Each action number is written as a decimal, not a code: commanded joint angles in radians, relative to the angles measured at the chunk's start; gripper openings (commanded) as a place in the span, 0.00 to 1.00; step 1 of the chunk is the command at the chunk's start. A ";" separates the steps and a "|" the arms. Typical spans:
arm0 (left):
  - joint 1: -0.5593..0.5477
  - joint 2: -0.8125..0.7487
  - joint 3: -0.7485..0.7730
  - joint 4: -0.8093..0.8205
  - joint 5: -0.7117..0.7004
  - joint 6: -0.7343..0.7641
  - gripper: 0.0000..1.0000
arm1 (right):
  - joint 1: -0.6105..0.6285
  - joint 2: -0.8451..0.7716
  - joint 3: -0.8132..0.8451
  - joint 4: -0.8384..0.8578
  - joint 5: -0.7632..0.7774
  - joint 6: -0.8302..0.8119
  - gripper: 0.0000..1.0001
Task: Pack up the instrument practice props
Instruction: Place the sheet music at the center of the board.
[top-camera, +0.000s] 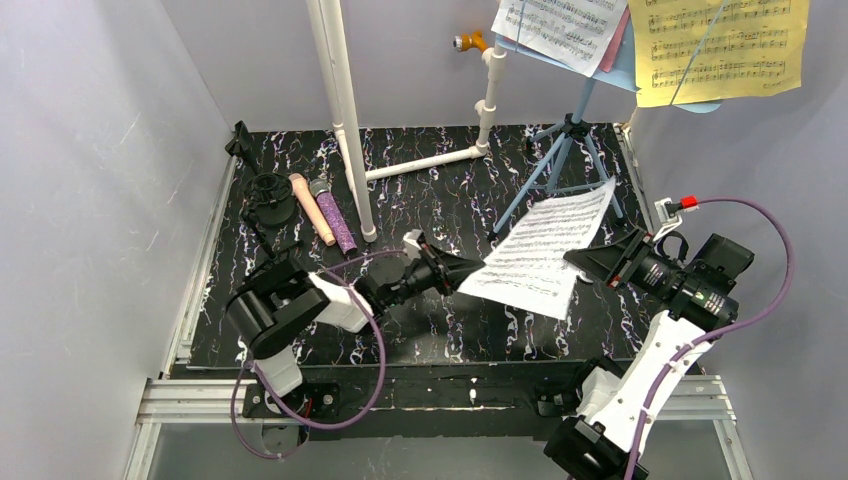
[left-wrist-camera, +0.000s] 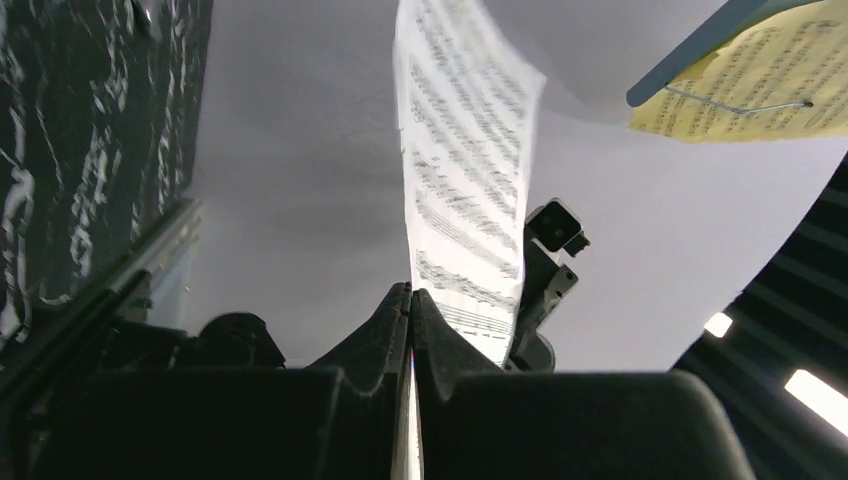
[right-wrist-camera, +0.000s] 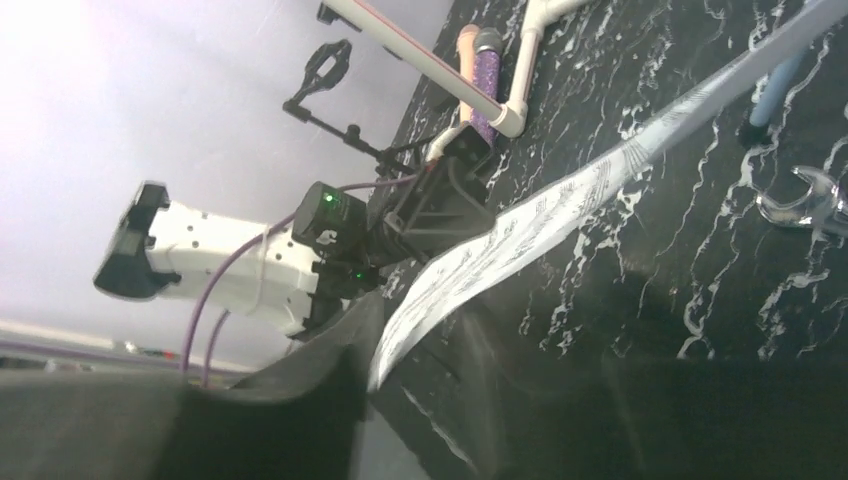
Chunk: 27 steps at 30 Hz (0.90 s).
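A white sheet-music page (top-camera: 545, 250) hangs in the air between my two arms above the black marbled table (top-camera: 450, 330). My left gripper (top-camera: 478, 268) is shut on its left edge; in the left wrist view the fingers (left-wrist-camera: 380, 330) pinch the page (left-wrist-camera: 460, 150). At the page's right edge is my right gripper (top-camera: 572, 262). Its jaws stand slightly apart, with the page's end (right-wrist-camera: 400, 330) lying between them. The peach microphone (top-camera: 312, 208) and purple glitter microphone (top-camera: 334, 215) lie side by side at the left, beside the black round-base holder (top-camera: 270, 198).
The light-blue music rack (top-camera: 565, 140) stands at the back right with a white page (top-camera: 560, 25) and a yellow page (top-camera: 720, 45) on it. White plastic pipes (top-camera: 345, 110) rise at the back middle. A silver wrench (right-wrist-camera: 800, 200) lies on the table.
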 joint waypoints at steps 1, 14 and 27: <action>0.096 -0.185 -0.069 -0.103 0.008 0.204 0.00 | 0.003 -0.006 0.009 0.008 0.072 -0.082 0.59; 0.302 -0.228 0.239 -1.171 -0.072 1.067 0.00 | 0.005 0.067 0.071 -0.098 0.347 -0.348 0.98; 0.306 -0.288 0.302 -1.359 -0.453 1.162 0.00 | 0.006 0.034 0.086 -0.099 0.337 -0.368 0.98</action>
